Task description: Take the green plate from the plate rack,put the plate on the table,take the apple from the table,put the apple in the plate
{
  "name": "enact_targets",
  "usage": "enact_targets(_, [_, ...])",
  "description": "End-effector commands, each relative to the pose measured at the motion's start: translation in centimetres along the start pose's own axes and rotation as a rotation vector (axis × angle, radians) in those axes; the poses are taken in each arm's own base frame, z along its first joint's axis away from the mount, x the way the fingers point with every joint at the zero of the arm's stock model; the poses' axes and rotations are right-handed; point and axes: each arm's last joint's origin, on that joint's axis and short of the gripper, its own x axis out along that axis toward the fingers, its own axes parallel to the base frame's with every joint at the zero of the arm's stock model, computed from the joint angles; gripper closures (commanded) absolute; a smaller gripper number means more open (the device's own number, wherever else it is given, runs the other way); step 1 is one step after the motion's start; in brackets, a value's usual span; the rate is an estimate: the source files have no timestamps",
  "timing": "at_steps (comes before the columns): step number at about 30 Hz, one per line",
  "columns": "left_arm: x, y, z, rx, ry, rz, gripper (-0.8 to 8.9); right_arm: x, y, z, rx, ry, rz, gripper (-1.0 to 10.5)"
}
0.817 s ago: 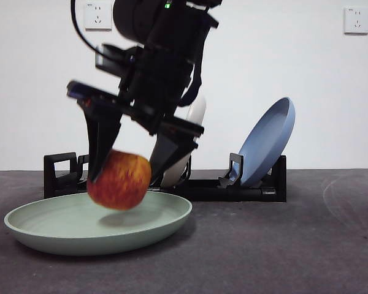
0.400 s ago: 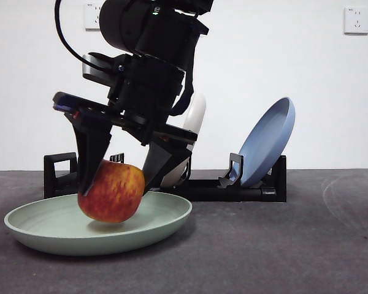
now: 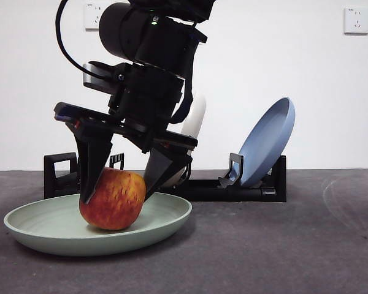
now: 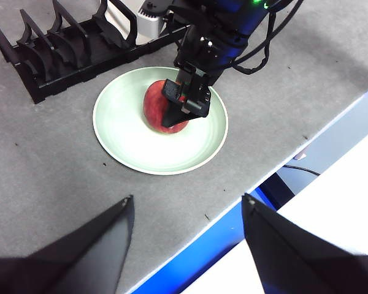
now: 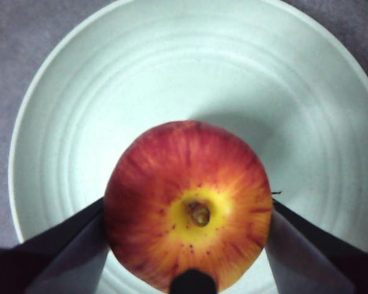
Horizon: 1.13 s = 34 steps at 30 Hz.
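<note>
The pale green plate (image 3: 49, 236) lies flat on the dark grey table in front of the black plate rack (image 3: 202, 187). My right gripper (image 3: 116, 197) comes down from above and is shut on the red-yellow apple (image 3: 112, 199), which sits low in the plate and seems to touch its floor. In the right wrist view the apple (image 5: 187, 205) fills the gap between the jaws over the plate (image 5: 172, 73). My left gripper (image 4: 187, 245) is open and empty, high above the table's edge. Its view shows the plate (image 4: 141, 153), the apple (image 4: 156, 107) and the rack (image 4: 61, 55).
A blue plate (image 3: 267, 141) leans in the rack's right end, and a cream-white plate (image 3: 193, 116) stands in it behind the arm. The table's front edge (image 4: 233, 202) runs close to the green plate, with a blue frame below it.
My right gripper has come down and a little to the left with the apple. The apple went from hanging above the plate to sitting low in it.
</note>
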Motion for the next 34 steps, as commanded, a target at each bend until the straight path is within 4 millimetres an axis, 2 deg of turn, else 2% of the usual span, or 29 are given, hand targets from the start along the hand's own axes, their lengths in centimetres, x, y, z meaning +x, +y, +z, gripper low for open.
enact_targets(1, [0.0,0.0,0.0,-0.003,-0.008,-0.003,5.22,0.7,0.0,-0.1,-0.011,0.007,-0.001,9.6])
enact_targets(3, [0.0,0.0,0.0,-0.003,-0.008,-0.003,5.22,0.7,0.0,0.0,-0.007,0.001,0.000,9.1])
enact_targets(7, [0.0,0.0,0.0,-0.003,-0.008,-0.003,5.22,0.7,0.0,-0.1,0.000,0.008,0.005,5.9])
enact_targets(9, [0.0,0.0,0.0,-0.003,-0.008,-0.003,5.22,0.7,0.0,-0.1,0.003,0.011,0.014,4.7])
enact_targets(11, [0.0,0.0,0.0,-0.003,-0.008,-0.003,5.22,0.7,0.0,-0.1,0.009,0.014,0.017,4.1])
enact_targets(21, [0.0,0.0,0.0,-0.003,-0.008,-0.003,5.22,0.7,0.1,-0.1,0.028,0.014,0.025,4.0])
enact_targets(25, [0.0,0.0,0.0,-0.003,-0.008,-0.003,5.22,0.0,0.2,0.2,0.030,0.032,0.041,4.0])
enact_targets(29, [0.0,0.0,0.1,-0.007,-0.013,-0.005,5.22,-2.5,0.4,1.6,0.027,0.037,0.073,4.0])
enact_targets(34, [0.0,-0.1,0.4,-0.015,-0.048,-0.016,5.22,-8.2,0.7,3.4,-0.042,0.034,0.076,4.1])
